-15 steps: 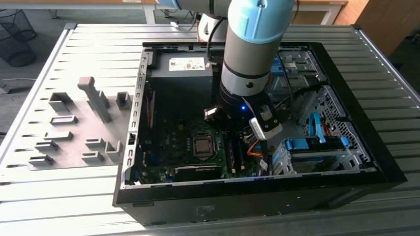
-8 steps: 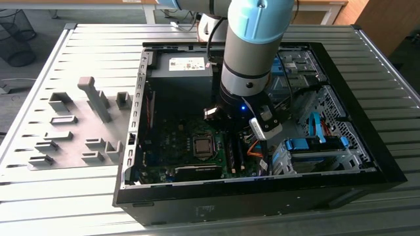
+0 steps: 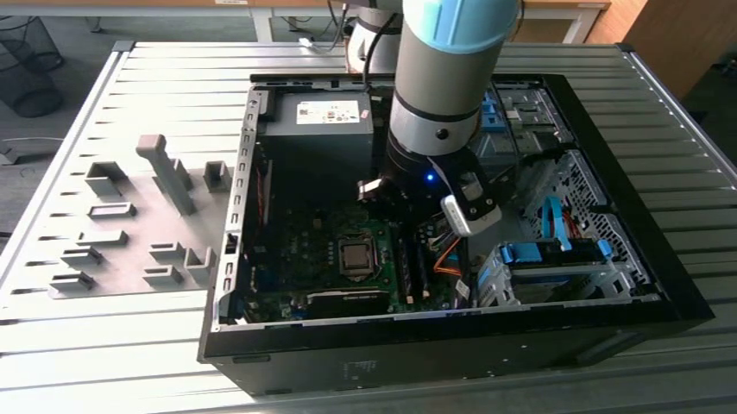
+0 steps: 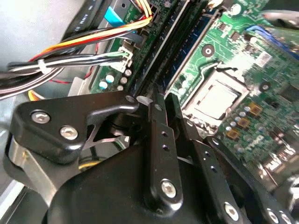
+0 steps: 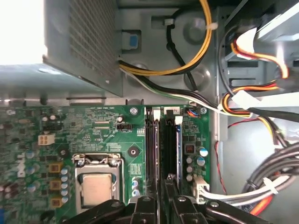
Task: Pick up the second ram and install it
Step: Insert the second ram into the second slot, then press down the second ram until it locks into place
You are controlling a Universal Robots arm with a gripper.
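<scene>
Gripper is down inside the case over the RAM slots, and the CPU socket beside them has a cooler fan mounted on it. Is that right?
Not quite. The gripper is down inside the case over the RAM slots, but the CPU socket beside them has no cooler fan on it. Its bare metal lid shows in both wrist views.

Arm (image 3: 444,86): grey cylindrical housing, light-blue joint cap. End effector (image 4: 161,140): black linkage bars fastened with silver screws.
</scene>
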